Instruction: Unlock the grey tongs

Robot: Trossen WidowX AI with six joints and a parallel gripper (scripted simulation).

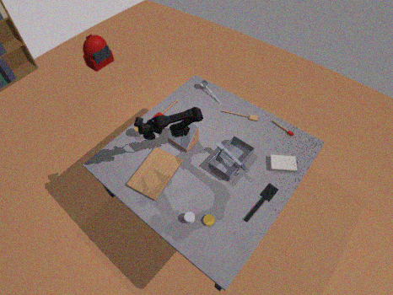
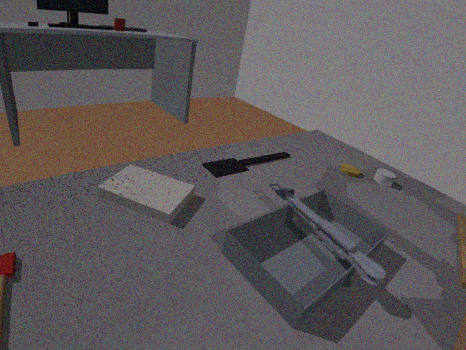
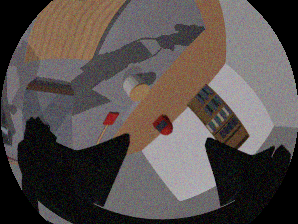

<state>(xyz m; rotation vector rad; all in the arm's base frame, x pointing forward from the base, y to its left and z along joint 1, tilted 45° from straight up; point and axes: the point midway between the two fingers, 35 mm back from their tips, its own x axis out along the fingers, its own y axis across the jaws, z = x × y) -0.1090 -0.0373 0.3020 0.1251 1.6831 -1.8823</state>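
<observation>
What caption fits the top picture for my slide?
Grey tongs lie across the roasting tin while the arm's open gripper waits apart, beyond the wooden board.

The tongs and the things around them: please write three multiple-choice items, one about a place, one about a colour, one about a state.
1. Where do the grey tongs lie?
A. on the wooden board
B. across the roasting tin
C. in the gripper

2. What colour is the spatula?
A. black
B. red
C. white

3. How is the gripper?
A. shut on the tongs
B. shut on nothing
C. open, holding nothing

Answers: 1 B, the tongs span the tin's rim; 2 A, it shows black on the grey table; 3 C, the fingers stand wide apart, far from the tongs.
</observation>
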